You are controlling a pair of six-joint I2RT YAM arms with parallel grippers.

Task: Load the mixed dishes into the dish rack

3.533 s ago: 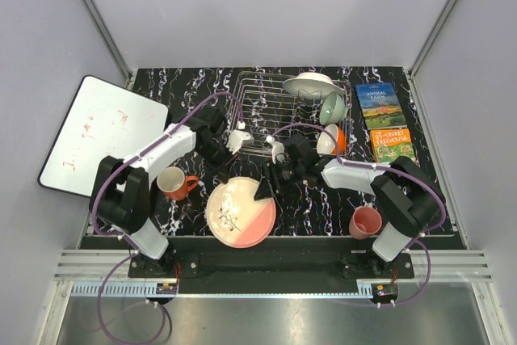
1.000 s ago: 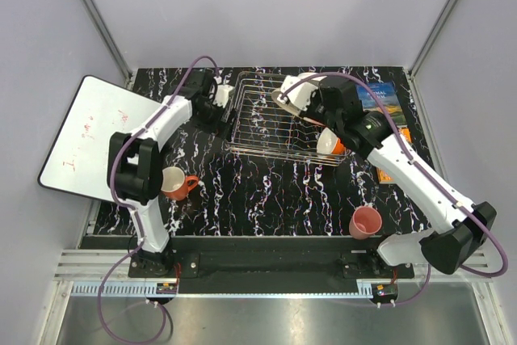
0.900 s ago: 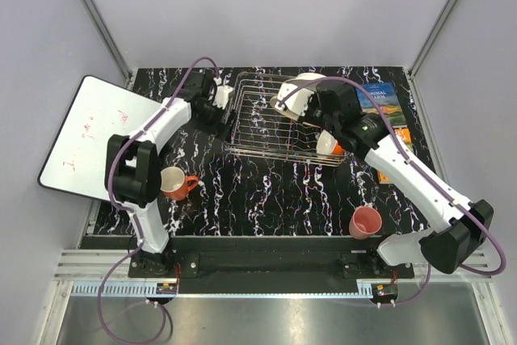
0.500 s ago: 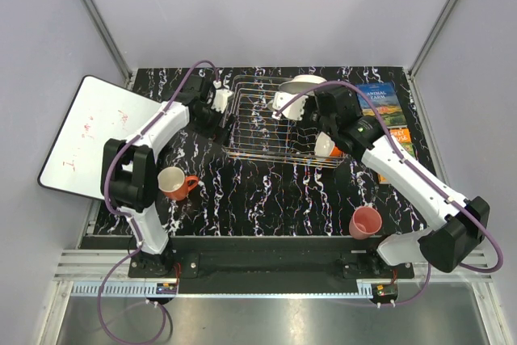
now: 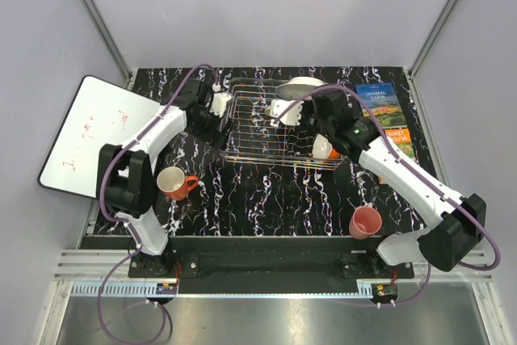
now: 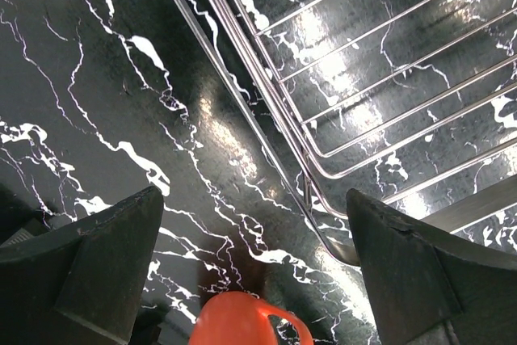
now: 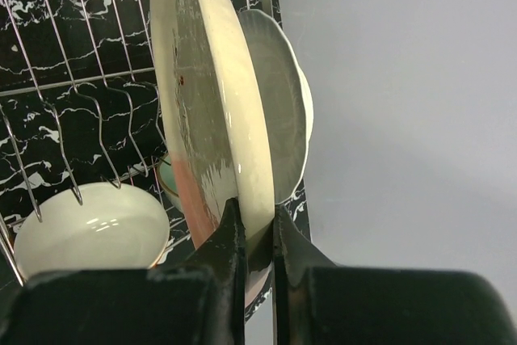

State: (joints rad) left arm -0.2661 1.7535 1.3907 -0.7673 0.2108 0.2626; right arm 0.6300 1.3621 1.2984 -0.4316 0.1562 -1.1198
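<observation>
Where the black worktop (image 5: pixel 266 191), veined with white, fills the floor of a booth with pale grey walls and aluminium corner posts, the dish rack (image 5: pixel 258 131) sits in the middle of the far half, close to the far edge. A white board (image 5: pixel 97 131) overhangs the left edge, and two colourful books (image 5: pixel 380 104) lie by the far right corner. The orange-red mug (image 5: pixel 172 183) stands on the left side of the worktop and the pink cup (image 5: pixel 365 221) towards the near right corner, both outside the rack.

The right gripper (image 7: pixel 257 228) has its jaws closed on the rim of the pink-and-cream plate (image 7: pixel 202 111), which it holds on edge over the right part of the rack. Just behind it the white plate (image 7: pixel 284 103) stands upright; whether the two touch cannot be told. The orange bowl (image 7: pixel 89 232), white inside, lies among the tines below the held plate, and a sliver of the mint-green bowl (image 7: pixel 167 177) shows between the two. In the top view the right arm crosses the rack's right end and hides much of it.

The left gripper (image 6: pixel 254 216) is at the rack's left end, jaws spread wide and holding nothing. The rack's rim and a rounded corner show between its fingers (image 6: pixel 97 256).
</observation>
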